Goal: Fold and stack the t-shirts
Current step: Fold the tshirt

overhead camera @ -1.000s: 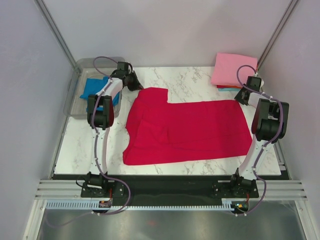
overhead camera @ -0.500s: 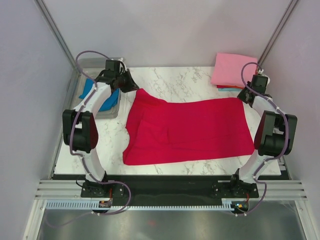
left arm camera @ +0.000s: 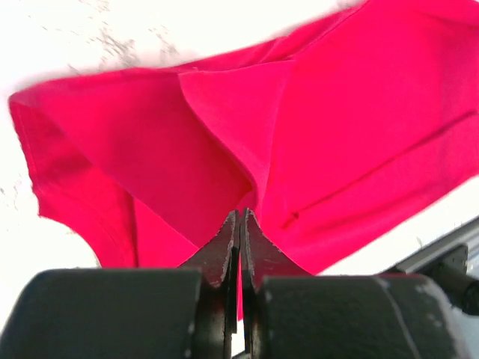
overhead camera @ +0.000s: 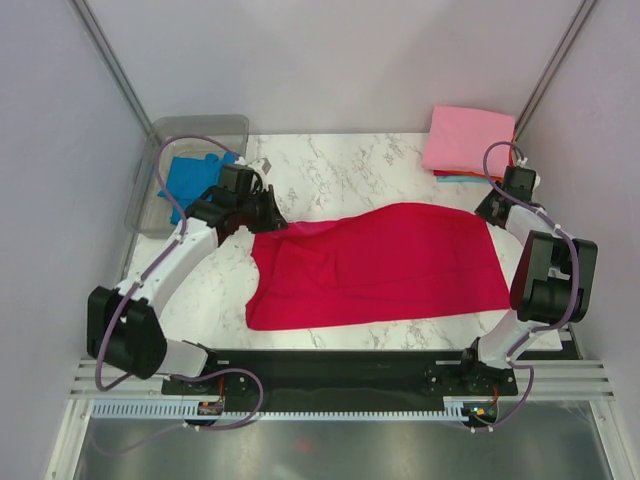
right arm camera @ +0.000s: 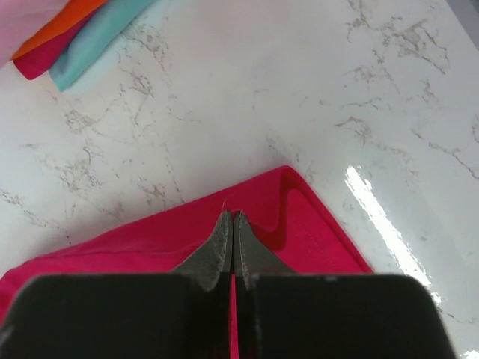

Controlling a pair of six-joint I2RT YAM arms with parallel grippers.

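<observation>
Pinching the crimson t-shirt (overhead camera: 390, 265) at its two far corners. Your left pincer (overhead camera: 268, 216) has its jaws pressed together on a fold at the shirt's far-left edge. Your right pincer (overhead camera: 489, 212) is clamped the same way on the far-right corner.

Left wrist view: fingertips (left arm camera: 223, 250) meet with red cloth caught between them, and the fabric is bunched and creased just beyond.

Right wrist view: tips are closed on the hem, and the corner is puckered past them.

The shirt lies spread across the middle of the marble surface (overhead camera: 340, 165), its far edge slanting down toward your left pincer.

A light pink t-shirt (overhead camera: 468, 138) sits folded at the far-right corner. An orange t-shirt (right arm camera: 56, 30) and a teal t-shirt (right arm camera: 105, 34) show their edges beneath it.

A bright blue t-shirt (overhead camera: 188, 178) lies in the clear plastic tub (overhead camera: 205, 124) at far left.
</observation>
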